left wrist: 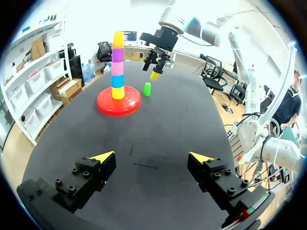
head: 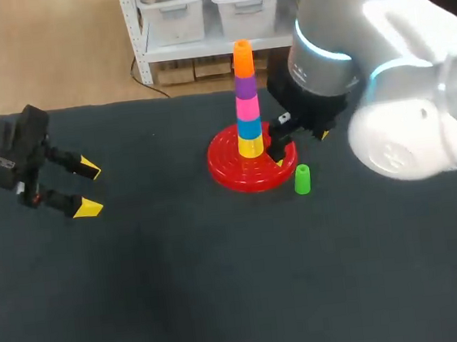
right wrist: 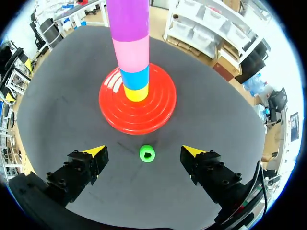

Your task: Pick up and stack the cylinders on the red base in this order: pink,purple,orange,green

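Right gripper (right wrist: 144, 151) is wide open, holding nothing, above the small green plastic cylinder (right wrist: 147, 153) just beside the ridged red base (right wrist: 137, 112). An off-centre descent could tip it over.

My right arm (head: 395, 121) is a bulky run of smooth silver-white shells with rounded joints. A pale blue light ring (head: 318, 47) glows around one link, and the wrist end turns black. The left gripper (head: 89, 187) is a blocky black unit with small pale markings on its housing. Each of its fingers (left wrist: 91, 175) is a chunky black block with several round recessed screws, ending in a bright yellow wedge tip. The right gripper (right wrist: 145, 151) is built the same, with black angular fingers (right wrist: 76, 175), screw heads and yellow tips. Near one finger base on each I see a small red and green mark (left wrist: 244, 211).
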`<control>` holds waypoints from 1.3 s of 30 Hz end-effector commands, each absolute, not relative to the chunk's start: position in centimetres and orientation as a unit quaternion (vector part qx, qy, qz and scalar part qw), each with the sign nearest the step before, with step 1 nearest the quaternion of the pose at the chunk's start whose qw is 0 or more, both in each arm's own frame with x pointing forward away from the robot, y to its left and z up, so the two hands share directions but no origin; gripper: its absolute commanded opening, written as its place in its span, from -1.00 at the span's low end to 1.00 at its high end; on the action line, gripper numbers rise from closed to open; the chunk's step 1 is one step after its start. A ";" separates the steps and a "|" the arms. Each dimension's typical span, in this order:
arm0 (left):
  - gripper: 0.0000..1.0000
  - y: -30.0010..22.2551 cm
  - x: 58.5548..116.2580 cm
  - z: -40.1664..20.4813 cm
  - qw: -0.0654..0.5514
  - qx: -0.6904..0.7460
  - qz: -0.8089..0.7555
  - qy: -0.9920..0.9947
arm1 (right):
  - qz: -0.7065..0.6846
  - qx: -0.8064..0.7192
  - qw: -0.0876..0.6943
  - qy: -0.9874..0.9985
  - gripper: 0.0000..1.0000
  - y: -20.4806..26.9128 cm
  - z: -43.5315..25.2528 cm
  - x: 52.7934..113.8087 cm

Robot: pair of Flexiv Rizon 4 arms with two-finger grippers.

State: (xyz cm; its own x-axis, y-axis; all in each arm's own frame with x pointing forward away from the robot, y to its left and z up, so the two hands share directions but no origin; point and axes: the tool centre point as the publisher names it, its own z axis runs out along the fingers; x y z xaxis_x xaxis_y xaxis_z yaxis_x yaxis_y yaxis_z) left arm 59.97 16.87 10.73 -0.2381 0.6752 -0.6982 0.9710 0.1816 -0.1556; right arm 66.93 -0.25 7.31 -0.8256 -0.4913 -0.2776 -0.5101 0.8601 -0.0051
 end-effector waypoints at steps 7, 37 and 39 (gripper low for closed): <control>1.00 17.0 59.9 10.6 0.249 0.566 -0.299 0.727 | 0.053 -0.258 0.265 0.928 1.00 -0.5 5.1 66.8; 1.00 17.0 59.9 10.6 0.249 0.566 -0.299 0.727 | 0.044 -0.272 0.157 0.948 0.21 -1.4 2.5 67.7; 1.00 17.0 59.9 10.6 0.249 0.566 -0.299 0.727 | 0.044 -0.280 0.151 0.947 0.20 -1.3 2.5 67.9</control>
State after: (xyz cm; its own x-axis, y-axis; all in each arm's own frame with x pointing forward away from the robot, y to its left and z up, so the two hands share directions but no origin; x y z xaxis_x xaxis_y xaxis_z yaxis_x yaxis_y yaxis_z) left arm 59.96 16.87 10.73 -0.2382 0.6752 -0.6981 0.9710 0.1816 -0.1556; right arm 67.06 -1.62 2.56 -0.7856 -0.5029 -0.3604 -0.5350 0.8447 -0.0124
